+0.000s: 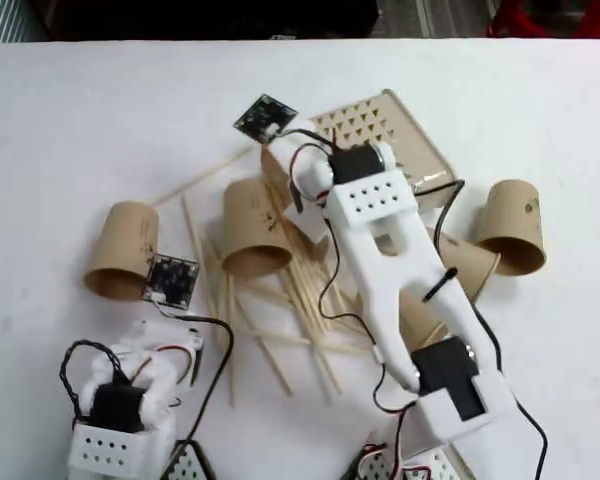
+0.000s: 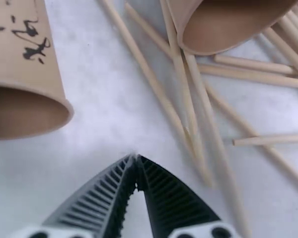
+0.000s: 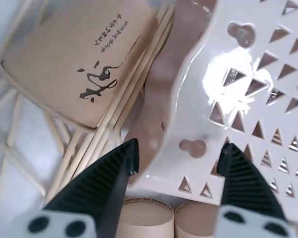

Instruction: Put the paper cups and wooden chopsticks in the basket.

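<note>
Several brown paper cups lie on their sides: one at the left [image 1: 123, 250], one in the middle [image 1: 252, 228] and one at the right [image 1: 510, 225]. Wooden chopsticks [image 1: 280, 310] are scattered between them. The beige basket [image 1: 420, 140] with triangular holes sits at the back, partly under the right arm. My right gripper [image 3: 179, 153] is open, its jaws either side of the basket's edge [image 3: 248, 84], with a cup [image 3: 74, 64] lying on chopsticks [image 3: 89, 144] beside it. My left gripper [image 2: 135, 158] is shut and holds nothing, low over the table between two cups [image 2: 20, 89] [image 2: 228, 25], near chopsticks [image 2: 188, 109].
Another cup [image 1: 465, 265] lies partly under the right arm [image 1: 390, 260]. Two cup rims [image 3: 144, 215] show close to the right gripper's base. The left arm [image 1: 120, 400] stands at the front left. Bare white table spreads at the far left and far right.
</note>
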Robot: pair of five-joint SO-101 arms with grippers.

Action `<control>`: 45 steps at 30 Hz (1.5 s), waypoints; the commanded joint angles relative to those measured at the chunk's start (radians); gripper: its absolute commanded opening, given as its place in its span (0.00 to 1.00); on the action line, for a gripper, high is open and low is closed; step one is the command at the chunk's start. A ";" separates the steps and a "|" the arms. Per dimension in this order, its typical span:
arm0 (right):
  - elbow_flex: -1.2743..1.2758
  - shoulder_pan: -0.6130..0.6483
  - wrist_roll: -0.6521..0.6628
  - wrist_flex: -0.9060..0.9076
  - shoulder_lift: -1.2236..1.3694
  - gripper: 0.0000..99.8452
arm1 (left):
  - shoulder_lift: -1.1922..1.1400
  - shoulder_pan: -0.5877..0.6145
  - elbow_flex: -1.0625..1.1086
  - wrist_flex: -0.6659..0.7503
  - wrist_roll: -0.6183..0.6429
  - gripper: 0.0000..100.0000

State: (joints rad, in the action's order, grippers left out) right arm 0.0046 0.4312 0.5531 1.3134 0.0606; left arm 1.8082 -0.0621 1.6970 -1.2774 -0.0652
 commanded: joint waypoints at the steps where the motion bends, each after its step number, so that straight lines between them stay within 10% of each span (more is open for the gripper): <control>1: -0.051 0.004 0.012 -0.030 0.012 0.27 | 0.010 -0.007 -0.005 -0.008 -0.009 0.03; 10: -0.051 -0.076 0.087 -0.111 0.099 0.26 | 0.010 -0.007 -0.005 -0.008 -0.009 0.02; 18: -0.052 -0.137 0.091 -0.154 0.054 0.02 | 0.010 -0.007 -0.005 -0.008 -0.009 0.02; 45: 0.048 0.068 -0.031 0.093 -0.176 0.02 | 0.010 -0.007 -0.005 -0.008 -0.009 0.02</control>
State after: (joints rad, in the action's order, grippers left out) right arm 0.0153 0.4572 0.5639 1.4454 -0.0713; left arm 1.8082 -0.0621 1.6970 -1.2804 -0.0652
